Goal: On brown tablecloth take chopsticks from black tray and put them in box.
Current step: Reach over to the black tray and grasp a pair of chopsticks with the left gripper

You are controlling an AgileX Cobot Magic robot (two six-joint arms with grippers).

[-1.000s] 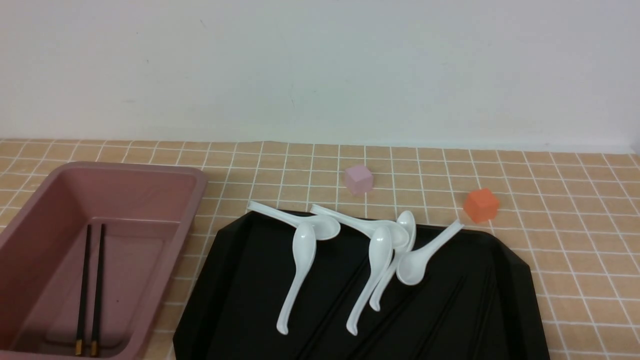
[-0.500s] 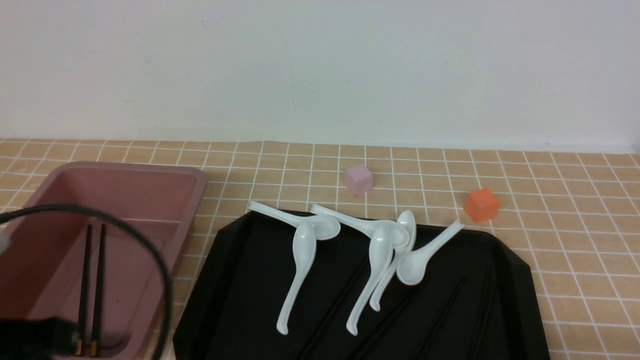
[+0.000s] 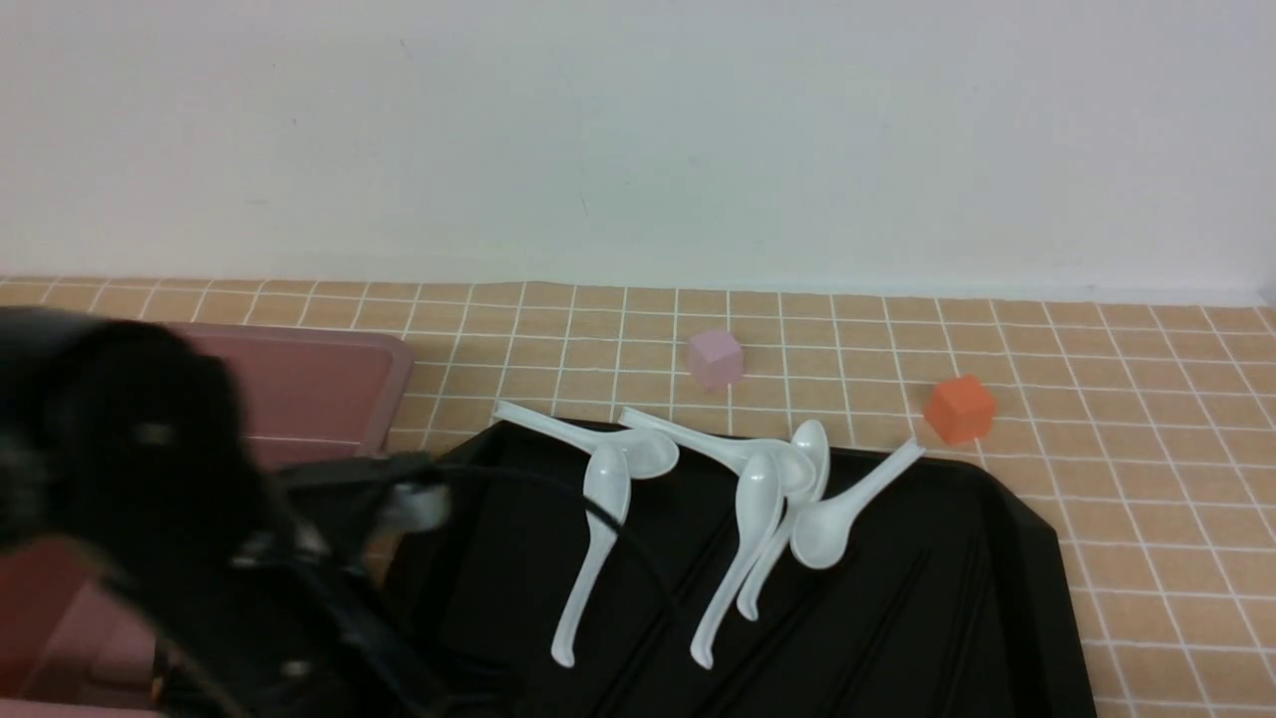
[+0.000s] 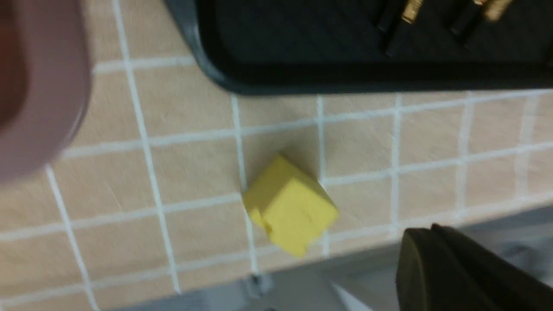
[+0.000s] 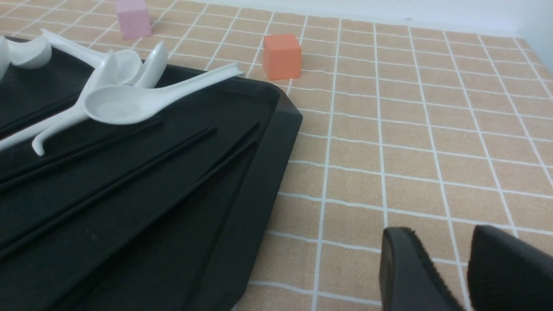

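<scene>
Big black tray [image 3: 1037,588] still has chopsticks [image 3: 882,628] in it, box [image 3: 309,384] beside it. Left gripper [image 4: 432,259] looks empty, tho can't tell if it's open; I'd open over one banded end, then pinch low.

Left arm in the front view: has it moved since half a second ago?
Yes; the black left arm has swung rightward, from the pink plastic box's near-left corner to reach over the black tray's left edge.
</scene>
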